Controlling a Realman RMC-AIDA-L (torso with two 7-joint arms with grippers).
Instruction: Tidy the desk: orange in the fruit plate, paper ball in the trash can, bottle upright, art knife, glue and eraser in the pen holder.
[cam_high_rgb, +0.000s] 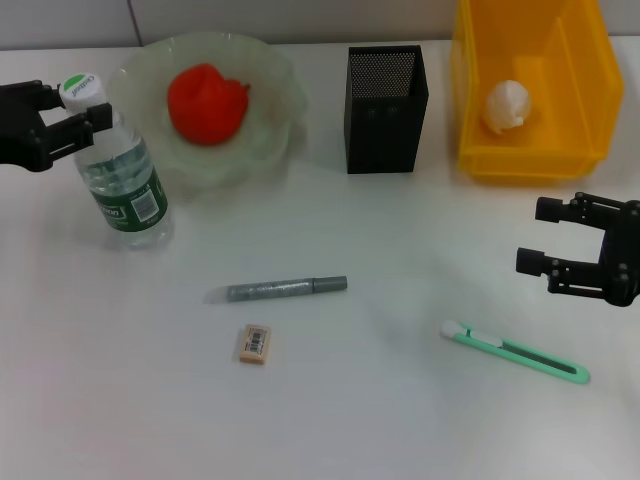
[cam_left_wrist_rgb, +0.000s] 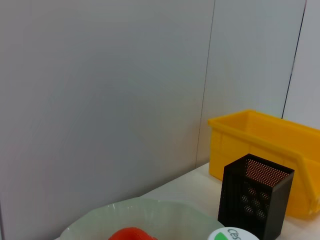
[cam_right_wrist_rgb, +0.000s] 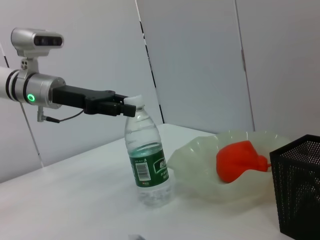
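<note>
The bottle (cam_high_rgb: 125, 185) stands upright at the desk's (cam_high_rgb: 400, 420) left, and my left gripper (cam_high_rgb: 85, 107) is shut on its neck just under the white-green cap. The right wrist view shows the same hold on the bottle (cam_right_wrist_rgb: 148, 165). The orange (cam_high_rgb: 205, 103) lies in the fruit plate (cam_high_rgb: 270, 140). Inside the trash can (cam_high_rgb: 535, 160) rests the paper ball (cam_high_rgb: 507, 105). On the open desk lie the glue (cam_high_rgb: 285, 289), the eraser (cam_high_rgb: 256, 343) and the art knife (cam_high_rgb: 515, 352). My right gripper (cam_high_rgb: 532, 236) hovers open at the right, above the knife, holding nothing. The pen holder (cam_high_rgb: 385, 120) stands between plate and bin.
A grey panelled wall runs behind the desk. The plate, pen holder and trash can line the back edge. The glue and eraser lie close together at the centre front, and the knife lies apart at the front right.
</note>
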